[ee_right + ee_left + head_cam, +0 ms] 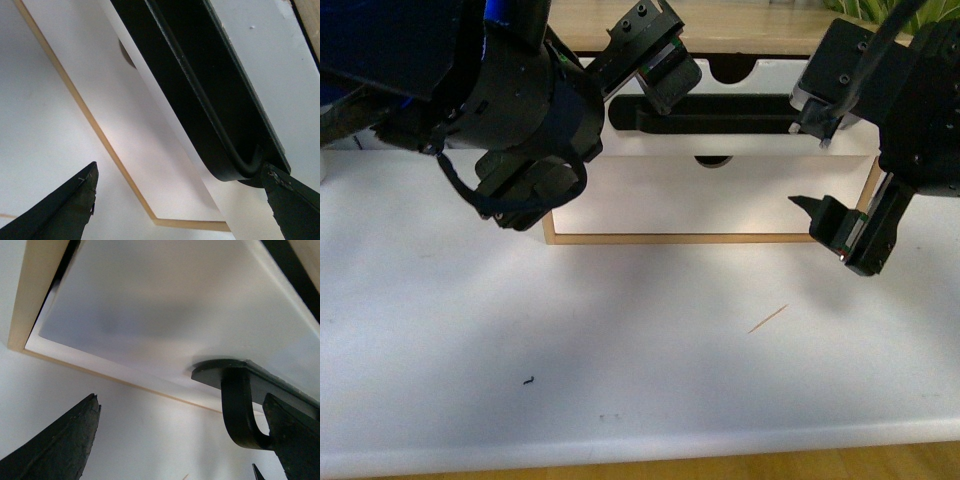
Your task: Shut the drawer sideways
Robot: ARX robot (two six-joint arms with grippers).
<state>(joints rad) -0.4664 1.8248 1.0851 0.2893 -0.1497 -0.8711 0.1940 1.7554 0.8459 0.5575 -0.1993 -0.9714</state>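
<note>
The drawer (760,82) has a white front, a half-round notch in its top edge and a long black bar handle (720,112). It stands at the back of the white table (620,340). My left gripper (595,135) is open around the handle's left end; in the left wrist view (182,400) one finger (292,435) sits beside the handle's curved end (240,410). My right gripper (830,178) is open at the handle's right end; in the right wrist view (180,167) one finger (290,200) is next to the handle's bend (235,167).
A lower white drawer front in a light wood frame is below the handle. A wooden top (740,25) runs behind. A thin wood sliver (767,318) and a black speck (529,379) lie on the table.
</note>
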